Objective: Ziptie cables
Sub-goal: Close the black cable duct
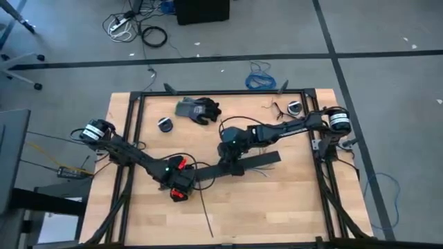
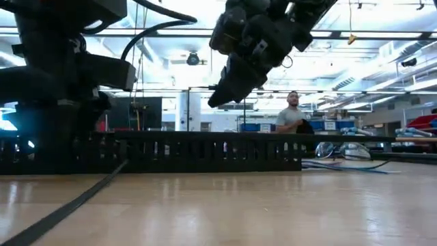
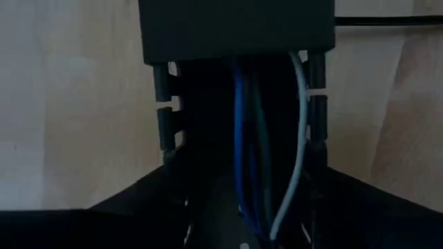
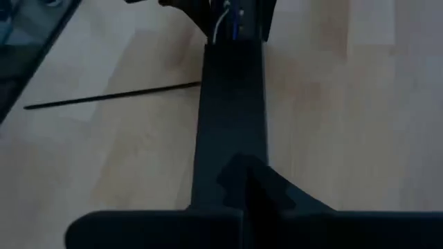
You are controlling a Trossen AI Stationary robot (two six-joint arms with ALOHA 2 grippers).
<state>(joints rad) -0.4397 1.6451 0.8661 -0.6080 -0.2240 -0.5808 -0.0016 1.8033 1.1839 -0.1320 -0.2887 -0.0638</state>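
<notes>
We see a pale wood-grain counter [image 1: 277, 200] framed by black rails. Near its centre lies a long black slotted duct [image 1: 232, 168] with comb-like side teeth and a flat matte lid; its body looks like rigid plastic.

The cables [image 3: 266, 159], thin smooth-jacketed wires in blue, green and white-grey, run inside the duct's channel between the toothed walls, passing under the lid's edge. More loose wire ends fan out on the counter past the duct's end at about 3 o'clock from centre [image 2: 348, 160].

One ziptie [image 1: 205, 214], a very thin straight black strip, lies flat on the wood at about 6 o'clock from the duct, reaching up to the duct.

The left end effector [image 1: 181, 181], carrying red parts, sits at the duct's 8 o'clock end; its dark fingers flank the duct, but we cannot tell whether they pinch it. The right end effector [image 1: 232, 162] sits over the lid near the duct's middle; we cannot tell whether its fingers are spread or pressed together.

A dark fabric glove [image 1: 198, 109] lies crumpled at 12 o'clock. We can read no writing anywhere.
</notes>
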